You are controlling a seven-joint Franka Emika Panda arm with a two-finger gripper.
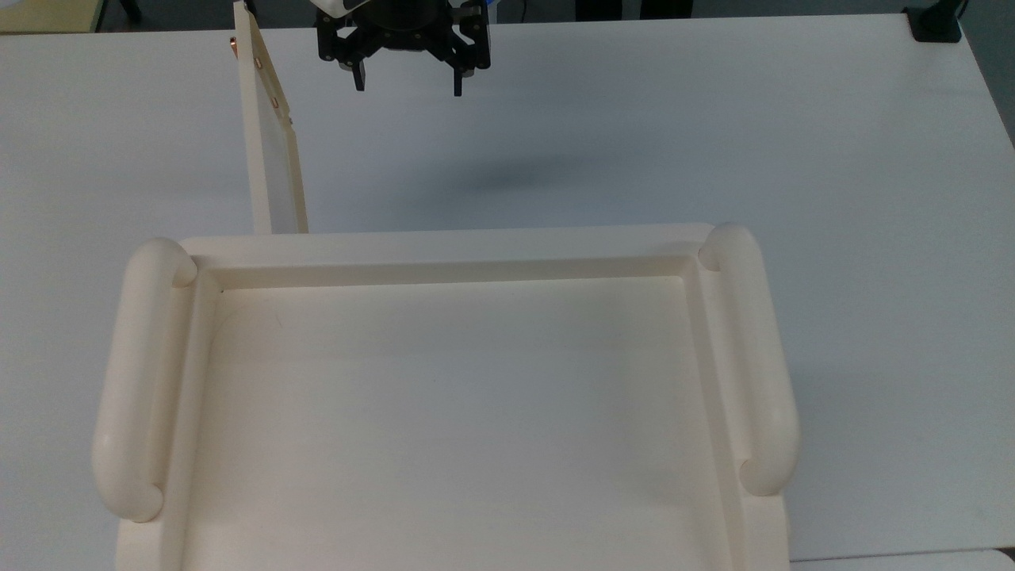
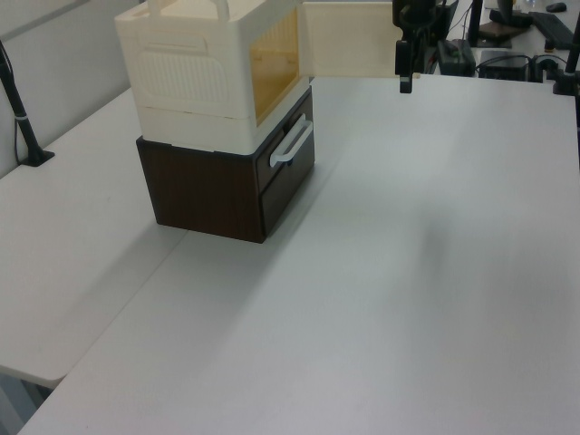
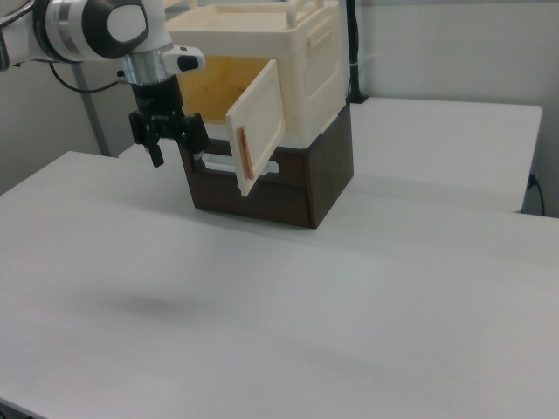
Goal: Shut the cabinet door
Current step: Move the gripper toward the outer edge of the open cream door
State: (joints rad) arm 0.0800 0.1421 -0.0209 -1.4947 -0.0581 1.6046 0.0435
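The end effector (image 1: 406, 82) hangs above the white worktop (image 1: 634, 143) with fingers spread, grasping nothing, just beside the door (image 1: 273, 151) but apart from it. The door stands swung wide open from the cream cabinet (image 3: 297, 61), which sits on a dark drawer unit (image 3: 288, 179).

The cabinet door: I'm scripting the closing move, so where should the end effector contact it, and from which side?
Push the door near its free edge with the copper strip, farthest from the hinge. Come from the right view's right, its outer face, as it stands swung open.
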